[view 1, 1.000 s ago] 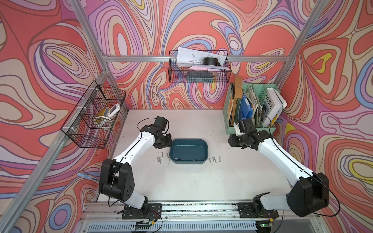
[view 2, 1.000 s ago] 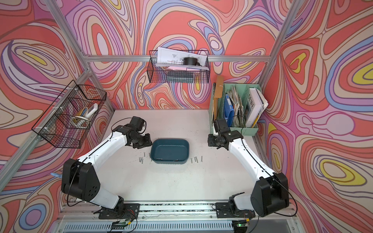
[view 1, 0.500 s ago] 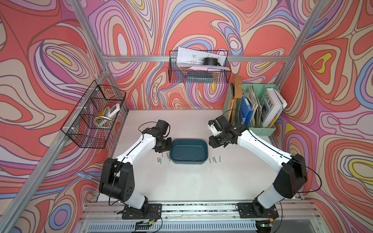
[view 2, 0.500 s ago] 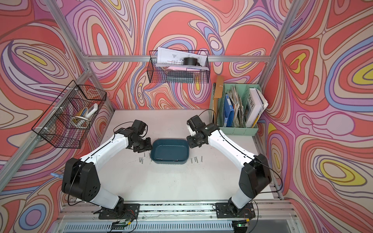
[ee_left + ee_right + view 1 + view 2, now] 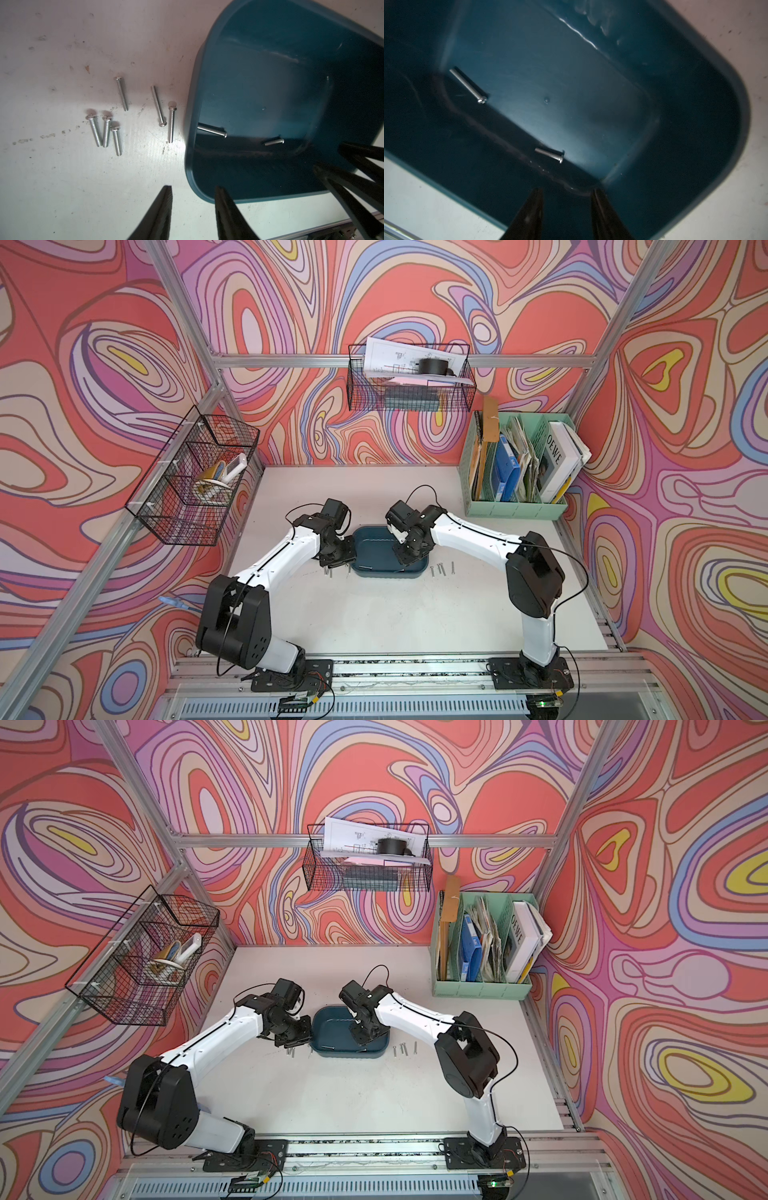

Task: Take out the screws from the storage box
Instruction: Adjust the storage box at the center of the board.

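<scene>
I see the dark teal storage box [image 5: 388, 575] [image 5: 349, 1053], shallow with rounded corners and a raised rim, sitting flat near the middle of the surface, its long side parallel to the front edge. Two silver screws [image 5: 212, 130] [image 5: 468, 85] lie apart on its floor near the front wall. Six more screws [image 5: 170, 124] lie on the surface just beside the end facing the left edge, and four others [image 5: 441, 569] lie beside the end facing the right edge.
</scene>
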Tool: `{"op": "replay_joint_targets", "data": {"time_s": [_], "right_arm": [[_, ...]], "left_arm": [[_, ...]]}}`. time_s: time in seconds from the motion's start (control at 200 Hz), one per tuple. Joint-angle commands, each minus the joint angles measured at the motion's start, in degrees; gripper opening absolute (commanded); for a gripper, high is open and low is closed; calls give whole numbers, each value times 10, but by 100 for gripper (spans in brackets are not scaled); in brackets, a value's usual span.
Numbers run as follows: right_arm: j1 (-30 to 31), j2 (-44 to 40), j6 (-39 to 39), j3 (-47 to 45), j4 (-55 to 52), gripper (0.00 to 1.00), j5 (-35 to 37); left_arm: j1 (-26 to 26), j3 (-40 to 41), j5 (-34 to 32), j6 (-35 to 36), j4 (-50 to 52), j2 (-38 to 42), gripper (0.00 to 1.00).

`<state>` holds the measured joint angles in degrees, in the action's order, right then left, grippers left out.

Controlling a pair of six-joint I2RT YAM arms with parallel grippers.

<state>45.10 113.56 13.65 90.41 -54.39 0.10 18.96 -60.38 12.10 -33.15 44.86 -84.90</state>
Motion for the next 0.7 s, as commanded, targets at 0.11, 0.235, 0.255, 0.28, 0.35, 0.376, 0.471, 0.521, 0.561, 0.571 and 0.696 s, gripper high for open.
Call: {"op": "replay_joint_targets", "data": {"time_s": [0.11, 0.235, 0.255, 0.28, 0.35, 0.376, 0.471, 0.521, 0.561, 0.571, 0.696], "right_arm": [[1, 34, 44, -4, 18, 41, -6], [5, 46, 43, -22, 18, 43, -10], [7, 48, 43, -24, 17, 44, -8], [10, 49, 44, -28, 18, 44, -7], [13, 53, 47, -40, 29, 45, -12], [14, 55, 49, -44, 35, 45, -14], [16, 67, 53, -49, 51, 45, -16], [20, 76, 55, -48, 57, 45, -13], [23, 81, 55, -48, 64, 44, -13], [23, 83, 56, -48, 66, 43, -12], [31, 90, 68, -51, 95, 39, -1]], "left_arm": [[12, 6, 13, -22, -11, -8, 36], [14, -3, 23, -28, -8, -23, 33], [14, -3, 24, -28, -8, -24, 32], [15, -4, 23, -30, -8, -25, 32], [18, -6, 23, -29, -8, -28, 29], [19, -7, 20, -28, -5, -30, 29], [21, -10, 15, -26, 3, -37, 25], [21, -8, 15, -26, 3, -40, 22], [21, -8, 18, -25, 2, -42, 20], [22, -7, 19, -25, 2, -42, 20], [24, -15, 21, -22, 5, -51, 18]]}}
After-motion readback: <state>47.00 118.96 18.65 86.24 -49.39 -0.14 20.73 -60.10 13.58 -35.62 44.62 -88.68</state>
